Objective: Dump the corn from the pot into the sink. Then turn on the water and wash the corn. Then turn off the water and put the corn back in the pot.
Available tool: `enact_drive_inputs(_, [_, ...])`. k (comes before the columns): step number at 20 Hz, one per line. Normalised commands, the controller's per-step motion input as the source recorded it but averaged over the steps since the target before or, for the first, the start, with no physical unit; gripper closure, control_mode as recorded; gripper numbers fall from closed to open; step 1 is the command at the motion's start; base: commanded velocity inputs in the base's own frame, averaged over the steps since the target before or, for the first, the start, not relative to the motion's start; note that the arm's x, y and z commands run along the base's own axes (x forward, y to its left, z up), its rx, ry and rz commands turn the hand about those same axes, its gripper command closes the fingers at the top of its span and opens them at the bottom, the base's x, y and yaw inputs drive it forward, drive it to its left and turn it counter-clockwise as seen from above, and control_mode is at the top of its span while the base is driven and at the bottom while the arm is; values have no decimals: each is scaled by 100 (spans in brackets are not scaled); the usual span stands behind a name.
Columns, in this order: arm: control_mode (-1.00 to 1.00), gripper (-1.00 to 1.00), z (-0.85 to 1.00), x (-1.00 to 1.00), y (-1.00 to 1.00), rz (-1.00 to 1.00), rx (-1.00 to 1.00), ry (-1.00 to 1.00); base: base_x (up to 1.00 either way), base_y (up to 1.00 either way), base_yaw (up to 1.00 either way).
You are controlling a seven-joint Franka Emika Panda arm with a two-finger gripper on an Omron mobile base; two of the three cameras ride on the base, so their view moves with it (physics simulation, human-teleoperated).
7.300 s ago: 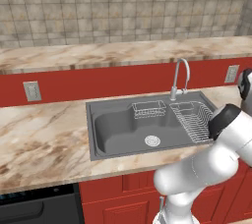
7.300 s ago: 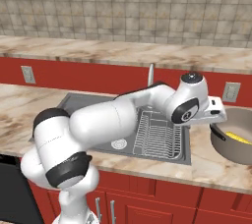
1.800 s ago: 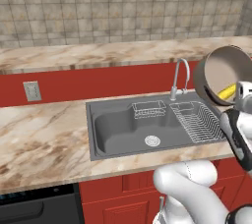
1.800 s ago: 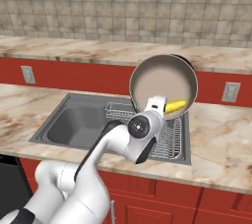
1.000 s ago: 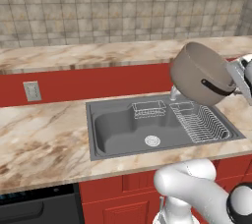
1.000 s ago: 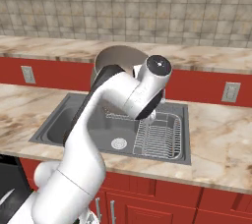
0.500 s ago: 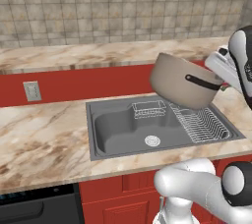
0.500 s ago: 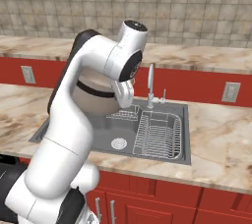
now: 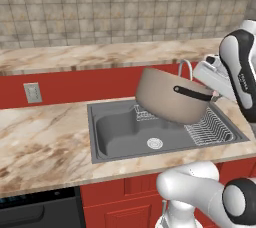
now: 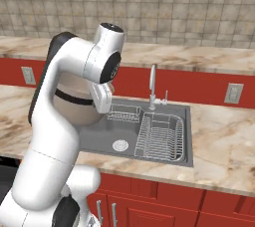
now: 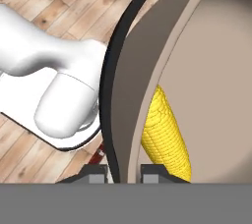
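One pot point(image 9: 170, 97), tilted, is held over the sink point(image 9: 120, 132) by the gripper point(image 11: 123, 171), clamped on its rim; corn point(image 11: 165, 137) is seen inside.

Pot held tipped above the sink; corn inside it.

The pot point(image 9: 170, 98), round, taupe-grey outside and lighter beige inside, hangs in the air over the sink point(image 9: 120, 134), tilted well off upright, one dark loop handle point(image 9: 192, 93) showing on its side. In the hand view the corn point(image 11: 165, 137), a small yellow cob with kernel texture, lies against the pot's inner wall just below the rim. The sink is a dark grey rectangular basin set in the counter, with a round silver drain point(image 9: 155, 144) on its floor.
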Motion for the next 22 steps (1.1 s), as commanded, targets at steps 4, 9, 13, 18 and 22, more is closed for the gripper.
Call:
enact_drive_inputs(4, [-100, 100, -25, 14, 40, 0, 0, 8, 0, 0, 0])
enact_drive_inputs(9, [-100, 100, -31, 26, 33, 0, 0, 10, 0, 0, 0])
enact_drive_inputs(13, [-100, 100, -23, 22, 35, 0, 1, 11, 0, 0, 0])
enact_drive_inputs(18, [-100, 100, -21, 32, 32, 0, 0, 8, 0, 0, 0])
enact_drive_inputs(22, [-100, 100, -12, 33, 23, 0, 1, 4, 0, 0, 0])
